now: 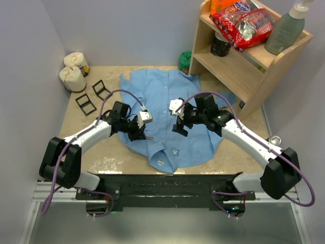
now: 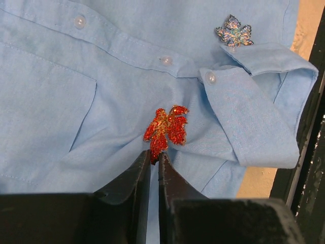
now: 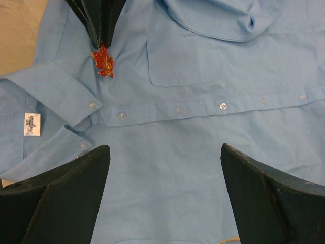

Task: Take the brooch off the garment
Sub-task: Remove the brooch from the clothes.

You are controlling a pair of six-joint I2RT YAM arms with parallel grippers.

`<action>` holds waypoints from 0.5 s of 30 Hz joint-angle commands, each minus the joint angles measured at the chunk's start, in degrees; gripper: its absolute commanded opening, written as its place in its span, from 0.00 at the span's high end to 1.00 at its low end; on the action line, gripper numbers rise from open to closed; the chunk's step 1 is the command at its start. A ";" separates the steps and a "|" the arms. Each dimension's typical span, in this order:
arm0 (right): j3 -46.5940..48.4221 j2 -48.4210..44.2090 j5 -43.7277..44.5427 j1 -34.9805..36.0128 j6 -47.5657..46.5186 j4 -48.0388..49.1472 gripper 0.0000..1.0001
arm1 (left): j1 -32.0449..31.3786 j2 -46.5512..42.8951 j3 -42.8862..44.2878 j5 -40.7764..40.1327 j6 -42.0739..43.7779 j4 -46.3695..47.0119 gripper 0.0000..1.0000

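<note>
The light-blue shirt (image 1: 167, 96) lies flat on the table, collar toward me. A red glittery leaf brooch (image 2: 165, 127) is held in my left gripper, off the shirt; it also shows in the right wrist view (image 3: 103, 61). My left gripper (image 2: 155, 154) is shut on the lower tip of the red brooch, raised above the cloth (image 1: 141, 133). A second brooch, blue and silver (image 2: 234, 31), sits near the collar (image 1: 175, 151). My right gripper (image 3: 165, 152) is open wide and empty, hovering above the shirt front (image 1: 181, 128), right of the placket.
A wooden shelf (image 1: 238, 71) stands at the back right with a snack bag (image 1: 244, 23) and a bottle (image 1: 287, 30). Two white sacks (image 1: 73, 71) and black frames (image 1: 91, 96) lie at the back left. A green object (image 1: 185, 61) sits behind the shirt.
</note>
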 commanded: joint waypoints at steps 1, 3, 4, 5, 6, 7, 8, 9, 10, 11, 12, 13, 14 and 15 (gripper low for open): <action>-0.07 1.29 0.91 1.15 -0.16 3.91 0.08 | 1.56 -1.66 1.42 6.27 -1.59 2.05 1.00; 0.63 2.34 0.65 1.42 0.72 4.26 0.08 | 1.65 -2.01 1.68 7.07 -1.50 1.61 1.00; 0.98 2.61 0.47 1.50 0.89 4.26 0.08 | 1.91 -2.36 1.77 8.12 -1.15 1.17 1.00; 1.68 3.04 0.30 1.42 1.07 4.18 0.08 | 2.00 -2.54 1.95 8.65 -0.72 0.91 1.00; 2.12 3.57 0.03 1.50 1.16 3.74 0.08 | 2.09 -2.80 2.21 9.27 -0.19 -0.14 1.00; 2.65 4.45 -0.75 1.59 1.16 3.04 0.08 | 2.35 -3.15 2.39 10.92 0.25 -0.67 1.00; 3.61 4.98 -1.11 1.59 1.33 2.51 0.08 | 2.53 -3.42 2.48 11.81 0.95 -1.11 1.00; 4.14 5.50 -1.72 1.68 1.51 1.98 0.08 | 2.71 -3.68 2.57 12.60 1.04 -1.90 1.00; 4.67 6.38 -2.77 1.68 1.68 1.11 0.08 | 3.06 -4.12 2.48 14.44 1.48 -2.25 1.00; 5.63 6.82 -3.22 1.77 2.12 0.75 0.08 | 3.23 -4.30 2.48 15.24 1.75 -2.52 1.00; 5.90 7.09 -3.57 1.77 2.21 0.49 0.08 | 3.32 -4.47 2.30 16.03 1.84 -2.35 1.00; 6.16 7.61 -3.83 1.85 2.21 0.22 0.08 | 3.50 -4.74 2.13 17.34 1.84 -2.26 1.00; 6.25 8.05 -4.10 1.86 2.04 0.22 0.09 | 3.59 -4.74 2.13 17.79 1.84 -2.34 1.00; 6.17 8.23 -4.19 1.94 1.78 0.05 0.09 | 3.59 -4.74 2.04 18.23 1.84 -2.26 1.00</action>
